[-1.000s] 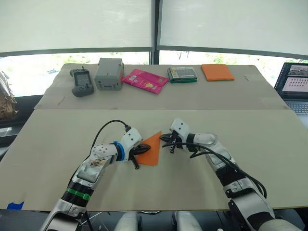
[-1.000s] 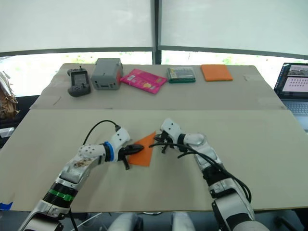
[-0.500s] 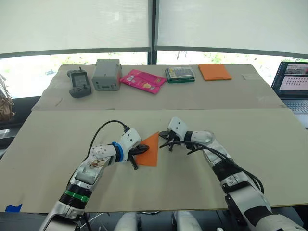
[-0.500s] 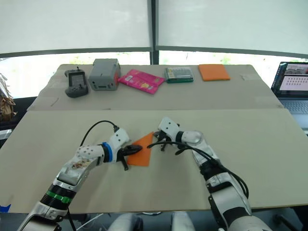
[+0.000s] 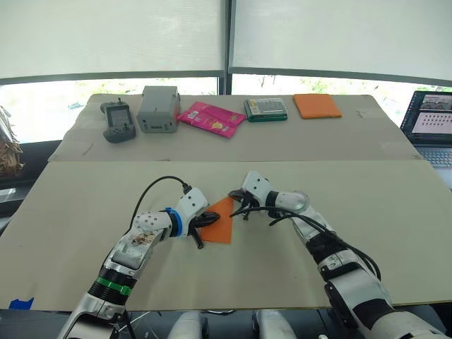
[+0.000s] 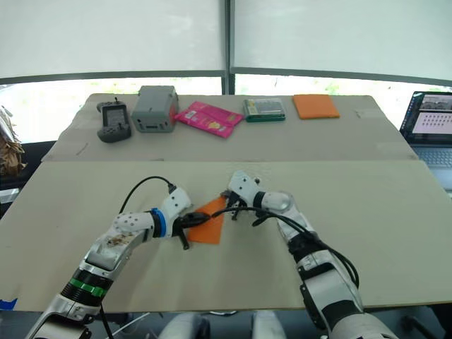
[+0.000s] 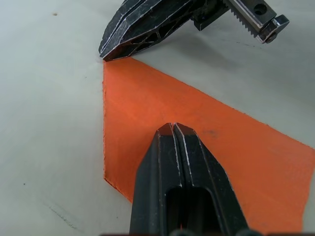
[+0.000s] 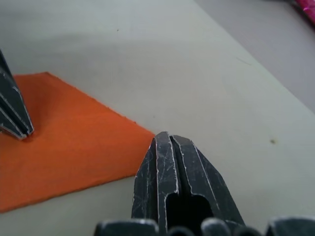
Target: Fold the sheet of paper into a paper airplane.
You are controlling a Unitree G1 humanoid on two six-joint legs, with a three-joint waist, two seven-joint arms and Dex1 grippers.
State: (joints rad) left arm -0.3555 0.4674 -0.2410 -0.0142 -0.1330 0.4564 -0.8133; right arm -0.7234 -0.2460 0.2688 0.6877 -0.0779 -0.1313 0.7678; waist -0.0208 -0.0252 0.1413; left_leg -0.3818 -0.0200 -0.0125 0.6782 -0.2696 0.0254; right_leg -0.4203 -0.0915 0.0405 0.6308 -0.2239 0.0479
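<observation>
The orange sheet of paper (image 5: 223,223) lies flat on the near table, folded into a pointed wedge with its tip toward the far right. My left gripper (image 5: 210,218) is shut, its tips (image 7: 173,129) resting on top of the paper (image 7: 147,103) near its middle. My right gripper (image 5: 234,200) is shut too, its joined tips (image 8: 165,138) touching the table right at the paper's pointed corner (image 8: 145,132). The right fingers (image 7: 142,27) show in the left wrist view, meeting that corner.
Along the far table stand a handheld device (image 5: 118,121), a grey box (image 5: 159,108), a pink packet (image 5: 212,118), a green-edged case (image 5: 266,109) and an orange pad (image 5: 318,105). A laptop (image 5: 429,127) sits at the far right. Cables loop from both wrists.
My right gripper has slid left until its tips meet the paper's pointed corner. The left gripper and the paper have stayed put.
</observation>
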